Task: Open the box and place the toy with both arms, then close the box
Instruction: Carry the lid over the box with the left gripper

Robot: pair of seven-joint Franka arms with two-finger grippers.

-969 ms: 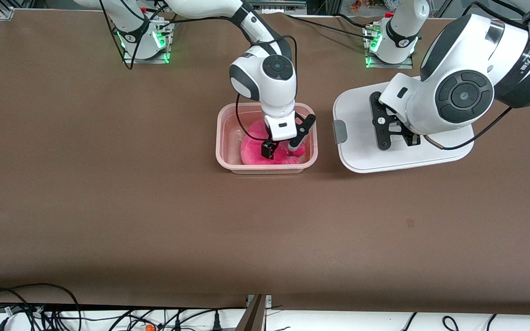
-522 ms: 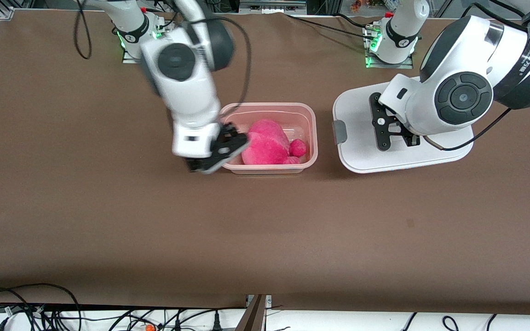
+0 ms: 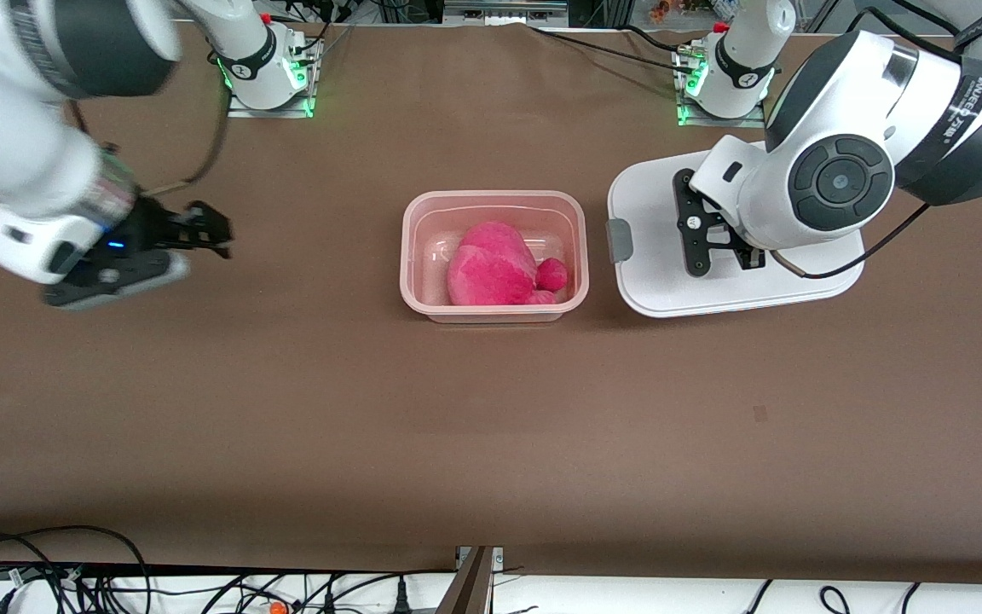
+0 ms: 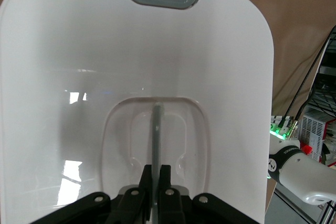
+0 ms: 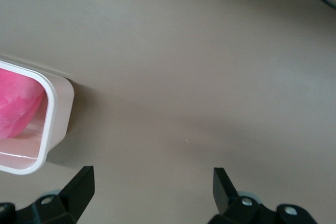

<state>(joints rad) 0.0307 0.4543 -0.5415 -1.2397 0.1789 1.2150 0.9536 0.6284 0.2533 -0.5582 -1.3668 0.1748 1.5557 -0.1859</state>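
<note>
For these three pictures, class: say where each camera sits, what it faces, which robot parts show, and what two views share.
Front view: high across the table, facing both arms; box, toy, lid, left gripper, right gripper.
Left wrist view: on the left wrist, facing the lid; shut fingers on its handle.
Right wrist view: on the right wrist, facing the table; open fingers.
Shared: box and toy, front and right wrist.
</note>
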